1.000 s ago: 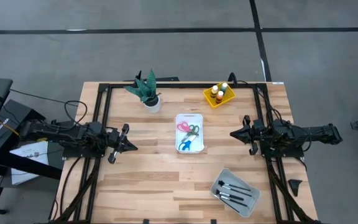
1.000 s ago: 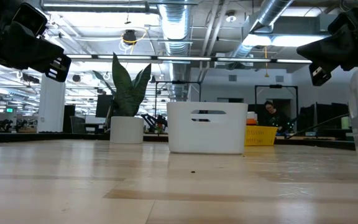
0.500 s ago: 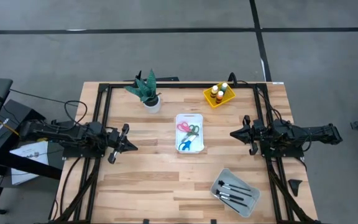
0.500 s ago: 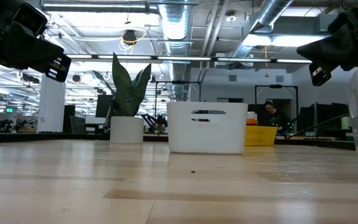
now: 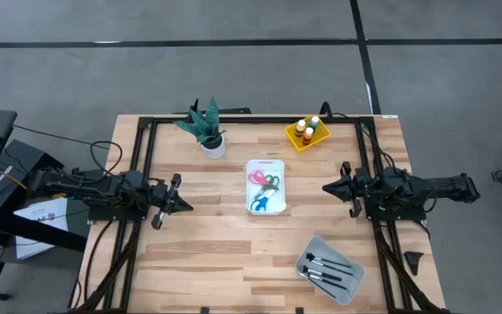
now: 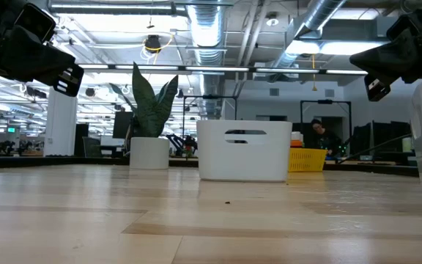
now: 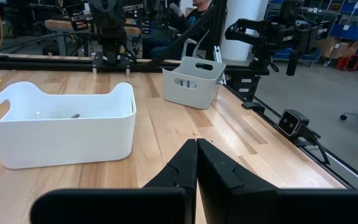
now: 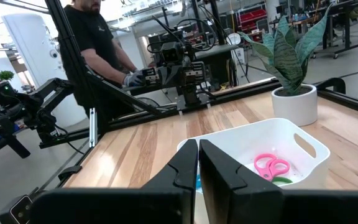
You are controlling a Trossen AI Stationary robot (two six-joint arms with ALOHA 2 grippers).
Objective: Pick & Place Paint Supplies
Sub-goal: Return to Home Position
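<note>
**Sorting looks done, both arms clear**

Scissors (image 5: 266, 185) lie in the white bin (image 5: 249, 164) at frame centre. Paint bottles (image 5: 306, 131) stand in the yellow basket (image 5: 292, 136), upper right of centre. Brushes (image 5: 328, 269) lie in the grey tray (image 5: 341, 253), lower right. I see no loose supplies on the table (image 5: 207, 253). Left pincer (image 5: 184, 207) at mid-left and right pincer (image 5: 326, 187) at mid-right are both pinched closed, holding nothing. My read: only homing is left.
</note>
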